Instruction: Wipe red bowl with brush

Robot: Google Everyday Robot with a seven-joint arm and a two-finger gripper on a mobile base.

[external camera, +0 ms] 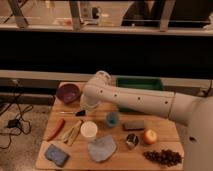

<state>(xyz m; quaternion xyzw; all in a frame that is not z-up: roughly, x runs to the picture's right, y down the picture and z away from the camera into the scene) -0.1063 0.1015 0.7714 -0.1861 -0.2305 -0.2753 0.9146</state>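
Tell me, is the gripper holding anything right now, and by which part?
Cannot be told. The gripper, jaws shut, points down beside the purple bowl; the black shape at its tip is its own fingers, any hold unclear.

The gripper's fingers, small, short and black, hang above the wooden top just in front and to the right of the purple bowl (pixel 67 92); the closed gripper (pixel 89 106) hangs right of that bowl, close by the thin silver utensil

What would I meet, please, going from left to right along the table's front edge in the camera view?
Blue sponge → grey cloth → metal cup → dark berry cluster. The tool hangs farther back, just right of the purple bowl.
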